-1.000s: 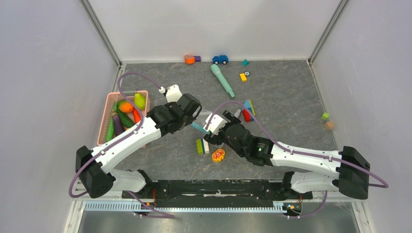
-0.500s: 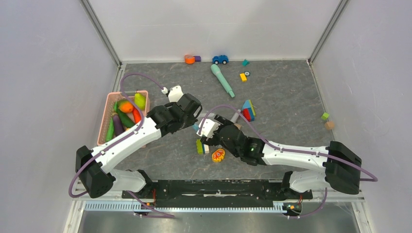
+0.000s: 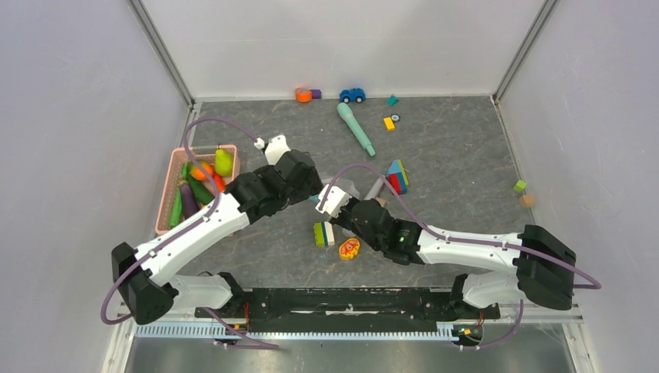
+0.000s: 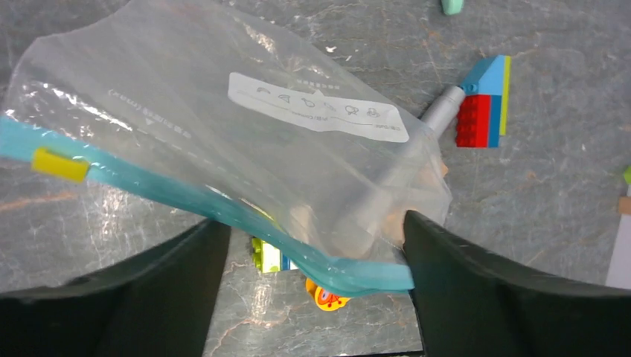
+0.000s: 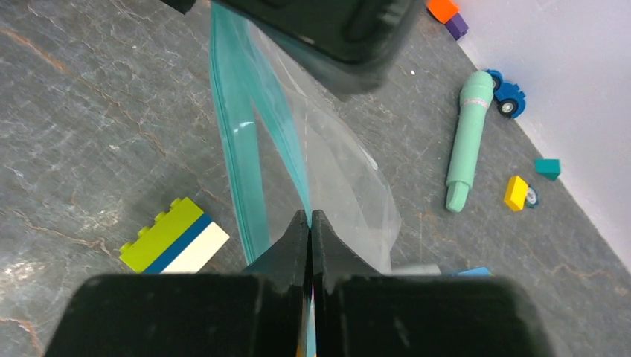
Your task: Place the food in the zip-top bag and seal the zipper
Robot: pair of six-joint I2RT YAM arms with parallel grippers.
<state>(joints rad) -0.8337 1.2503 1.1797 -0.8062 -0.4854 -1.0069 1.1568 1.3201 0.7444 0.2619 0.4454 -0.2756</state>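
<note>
Right hand [image 5: 310, 217] is clamped on the zipper [image 5: 238, 167] edge (left hand [image 4: 312, 227] stands apart around it).

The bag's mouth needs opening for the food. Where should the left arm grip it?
The teal zipper strip, edge-on from the mouth edge: that thin band lies between the open left jaws, while the right gripper pinches it elsewhere.

The pink slotted plastic basket [image 3: 165, 198] lies well left of the clear plastic zip-top bag [image 4: 186, 82], with the small plastic toy fruits and vegetables [image 3: 224, 162] in it. Just before the bag lies a green, blue and white block stack [image 3: 323, 234], right of it a red, blue and yellow block cluster [image 3: 398, 177], behind it a teal pen-like stick [image 3: 355, 128].
</note>
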